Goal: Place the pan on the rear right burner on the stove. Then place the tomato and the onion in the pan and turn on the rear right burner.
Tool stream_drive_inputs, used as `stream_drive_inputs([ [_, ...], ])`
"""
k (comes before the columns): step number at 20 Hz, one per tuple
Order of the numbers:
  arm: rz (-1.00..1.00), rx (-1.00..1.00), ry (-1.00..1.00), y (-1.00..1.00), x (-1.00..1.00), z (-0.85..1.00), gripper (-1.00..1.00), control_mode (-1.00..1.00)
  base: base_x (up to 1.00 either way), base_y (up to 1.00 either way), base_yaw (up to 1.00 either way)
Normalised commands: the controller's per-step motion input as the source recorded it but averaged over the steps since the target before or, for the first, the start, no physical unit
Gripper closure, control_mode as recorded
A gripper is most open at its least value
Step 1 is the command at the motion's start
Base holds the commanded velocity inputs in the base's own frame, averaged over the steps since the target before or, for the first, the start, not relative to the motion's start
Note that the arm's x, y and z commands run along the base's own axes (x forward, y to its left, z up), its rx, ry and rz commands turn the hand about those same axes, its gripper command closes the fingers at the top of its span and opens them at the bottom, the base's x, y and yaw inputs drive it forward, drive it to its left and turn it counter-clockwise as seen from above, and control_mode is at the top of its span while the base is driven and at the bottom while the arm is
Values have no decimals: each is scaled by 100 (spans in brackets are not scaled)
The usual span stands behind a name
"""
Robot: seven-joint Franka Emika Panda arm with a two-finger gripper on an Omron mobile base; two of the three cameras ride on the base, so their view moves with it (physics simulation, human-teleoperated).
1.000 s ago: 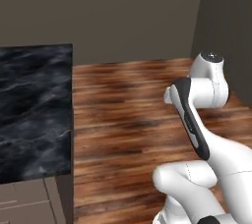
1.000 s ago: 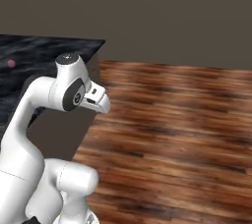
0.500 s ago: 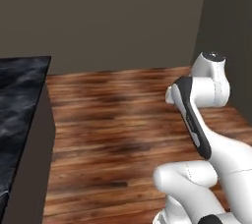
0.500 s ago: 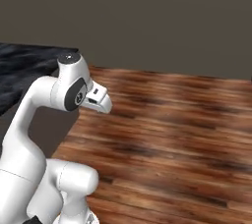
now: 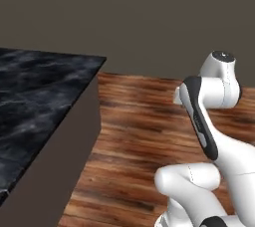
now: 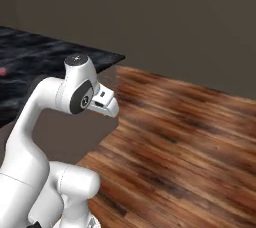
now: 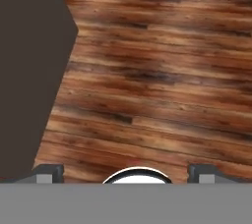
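Claw (image 7: 126,174) is spread wide with nothing in it, pointing at bare wood floor (image 7: 162,70). No pan or stove visible, just a small pinkish-red ball (image 6: 2,71), maybe the onion, on the dark surface (image 5: 35,96). I reckon it's the approach step — next up is finding the pan.

The flat counter top of black marble-like stone (image 5: 35,91) has pale grey cloudy veins. Below this top, the plain counter side panel (image 5: 64,166) is dull dark brown-grey. Beside the counter, the wooden plank floor (image 5: 134,136) is reddish brown with darker streaks. Behind the counter, the plain wall (image 6: 175,17) is flat grey-brown. On the counter top a small pinkish-red spot (image 6: 2,71) shows.
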Motion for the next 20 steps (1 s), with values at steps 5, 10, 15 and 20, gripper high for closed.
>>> stream_drive_inputs([
  [5, 0, 0, 0, 0, 0, 0, -100, 100, 46, -53, 66],
  [10, 0, 0, 0, 0, 0, 0, -100, 100, 44, -62, 63],
  [15, 0, 0, 0, 0, 0, 0, -100, 100, 41, -71, 58],
  [20, 0, 0, 0, 0, 0, 0, -100, 100, 47, -70, 49],
])
